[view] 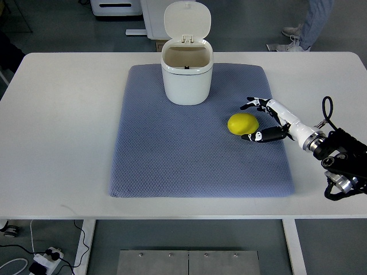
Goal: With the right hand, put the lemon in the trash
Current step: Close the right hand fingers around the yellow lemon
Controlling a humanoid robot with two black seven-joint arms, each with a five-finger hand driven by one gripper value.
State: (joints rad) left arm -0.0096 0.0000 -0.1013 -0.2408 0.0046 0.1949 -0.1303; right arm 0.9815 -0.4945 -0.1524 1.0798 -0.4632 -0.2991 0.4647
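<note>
Right hand [268, 119] at lemon [242, 124], fingers [252, 103] spread wide, cupping its right side; thumb tip touching or just short of peel, no closed grip. Lemon smooth, oval, lying on quilted blue-grey mat [172, 166]. White round bin [186, 71] behind, glossy plastic, lid flipped up. Mat on white desk [57, 114].

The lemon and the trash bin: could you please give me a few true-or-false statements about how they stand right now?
1. The lemon lies on the blue mat. True.
2. The trash bin has its lid shut. False: the lid stands open.
3. The right robot hand has lifted the lemon. False: its open fingers flank the lemon, which rests on the mat.
4. The lemon is right of the trash bin in the picture. True.
5. The lemon is inside the bin. False: it lies outside.
</note>
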